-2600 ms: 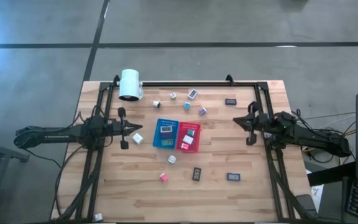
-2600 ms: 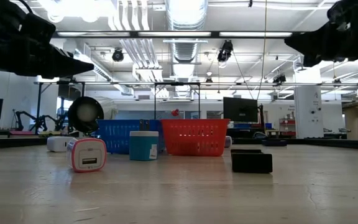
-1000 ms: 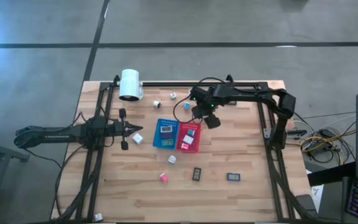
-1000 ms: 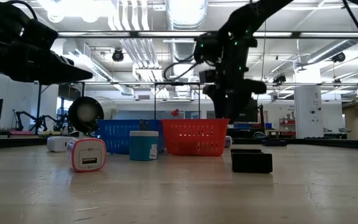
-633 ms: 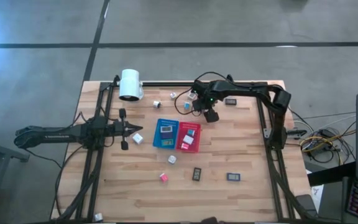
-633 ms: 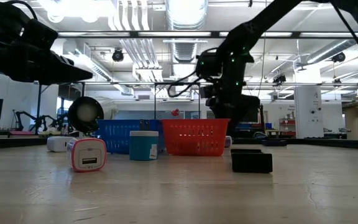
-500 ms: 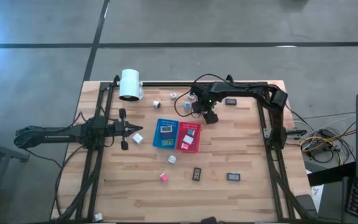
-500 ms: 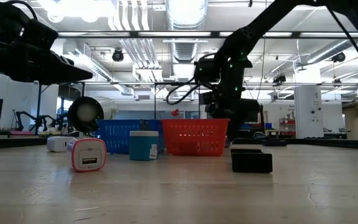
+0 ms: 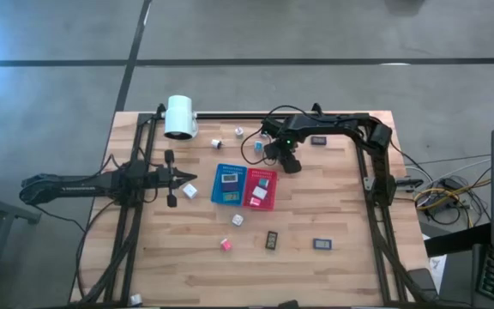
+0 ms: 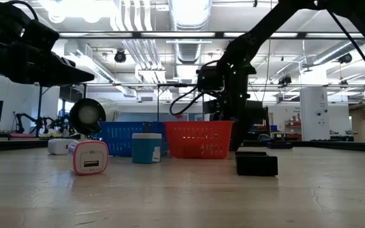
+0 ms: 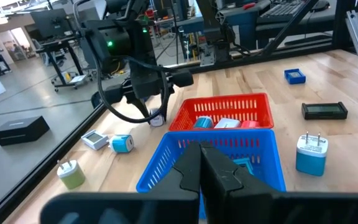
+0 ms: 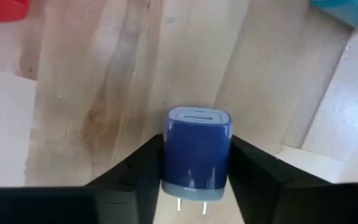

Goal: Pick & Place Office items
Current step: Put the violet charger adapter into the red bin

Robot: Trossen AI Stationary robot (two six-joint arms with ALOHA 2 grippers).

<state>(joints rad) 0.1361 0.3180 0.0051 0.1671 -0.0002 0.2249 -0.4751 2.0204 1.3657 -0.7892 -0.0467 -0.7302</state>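
Observation:
The office items lie scattered over the wooden table: a teal cube (image 9: 258, 146), a white cube (image 9: 190, 191), a pink cube (image 9: 226, 245) and dark flat rectangles (image 9: 272, 240). My right gripper (image 9: 280, 155) points down just beyond the red tray (image 9: 261, 188). It is closing on a blue cube (image 12: 196, 149) that has two metal prongs, and in the high view the gripper hides this cube. My left gripper (image 9: 184, 178) waits shut at the table's left, level and aimed at the blue tray (image 9: 228, 184). My right gripper has the blue cube between its two fingers, one on each of two opposite sides (image 12: 165, 158). The fingers come from above, pointing down. The cube lies on its side on the table, with its prongs (image 12: 191, 205) at the end nearer the camera.
A big white cylinder (image 9: 180, 117) lies at the far left corner. Both trays hold small items. More small things sit near the far edge, among them a dark rectangle (image 9: 318, 140). Black rails (image 9: 367, 206) run along the table's left, right and far sides.
My right gripper has come down toward the table beyond the red tray, shifting a little toward the far left. It now stands low over the spot where the blue cube lay. In the low view it has sunk behind the red tray.

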